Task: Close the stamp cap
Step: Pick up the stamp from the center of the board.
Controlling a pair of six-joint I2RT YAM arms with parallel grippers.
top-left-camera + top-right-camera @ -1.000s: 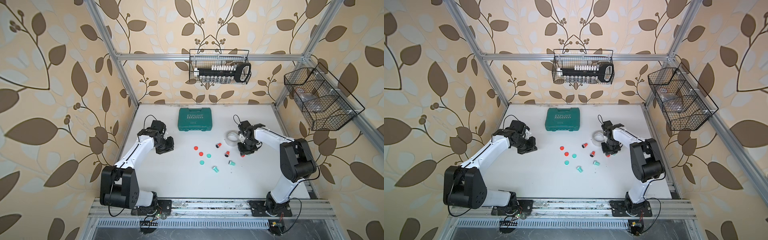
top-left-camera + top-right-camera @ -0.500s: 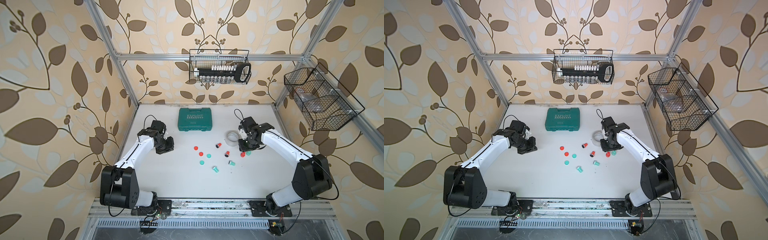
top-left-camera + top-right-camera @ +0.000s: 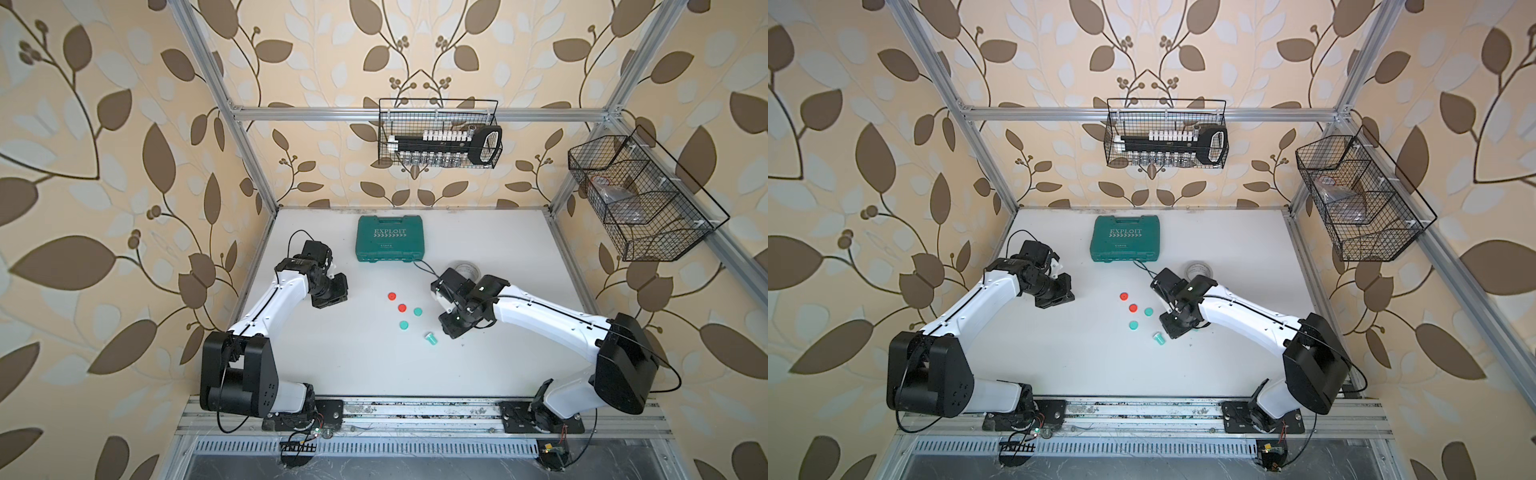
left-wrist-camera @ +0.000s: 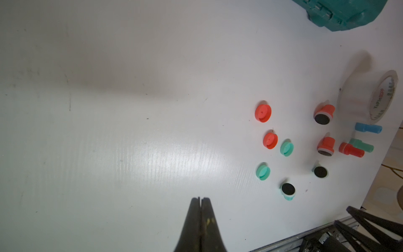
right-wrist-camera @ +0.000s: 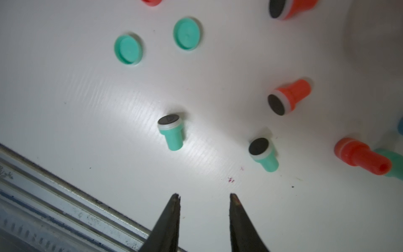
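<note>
right gripper (image 5: 205, 196): jaws a narrow way apart, nothing between them, hanging over bare table (image 5: 65, 113) by the front rail.
left gripper (image 4: 199, 199): pressed shut, empty, well apart from the stamps.
green stamp (image 5: 171, 133): uncapped, on its side just beyond the right gripper.
second green stamp (image 5: 262, 153): uncapped too, near the first.
green caps (image 5: 128, 49): two, loose, farther out, apart from both stamps.
handling: probably light, hard plastic that rolls. the black pad looks inky, so take the narrow stem and pinch a cap by its rim.
views: in both top views the right arm hides all but one green stamp (image 3: 432, 338). only the wrist views show the blue stamp (image 4: 367, 128).
back: green case (image 3: 388, 244).
</note>
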